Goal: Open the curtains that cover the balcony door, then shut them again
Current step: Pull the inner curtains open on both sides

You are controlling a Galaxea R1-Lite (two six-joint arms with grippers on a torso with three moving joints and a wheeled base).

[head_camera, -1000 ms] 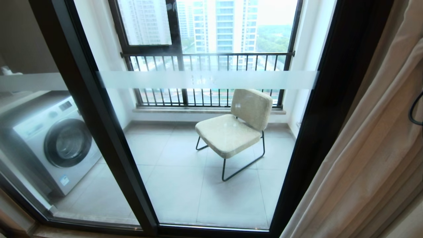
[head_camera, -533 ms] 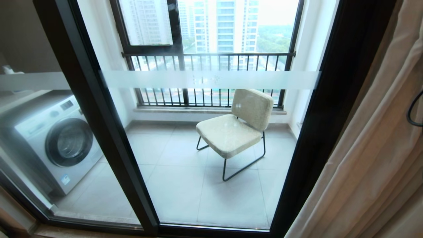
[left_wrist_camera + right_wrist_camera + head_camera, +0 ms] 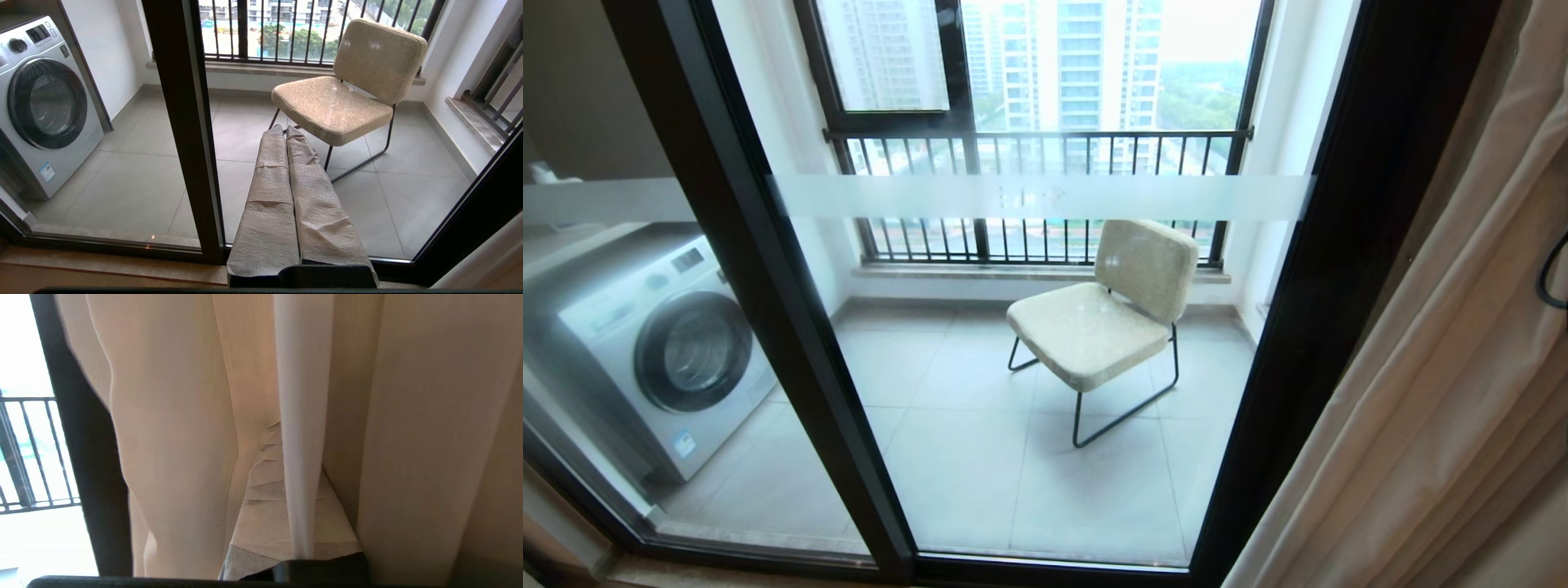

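My right pincer (image 3: 282, 469) sits closest to the work, buried among the folds of the curtains (image 3: 175, 428). Its paper-wrapped fingers (image 3: 265, 486) are pressed together, with a white strip of sheer (image 3: 300, 416) hanging across them; I cannot tell whether any cloth is really pinched between them or merely draped over. My left pincer (image 3: 286, 139) is parked low in front of the glass, clenched on nothing.

The curtains (image 3: 1445, 367) are bunched at my right side, past the black frame, so the balcony door (image 3: 1045, 196) stands uncovered. I judge the opening still going on. To do it well I should make sure I have a firm bite on the leading hem, not just the sheer, then sweep steadily rightward along the glass, keeping the pull level so the fabric glides on its rail instead of tugging downward.

Beyond the glass sit a chair (image 3: 1111, 310) and, further left, a washing machine (image 3: 654, 343); behind them a railing (image 3: 1037, 139).
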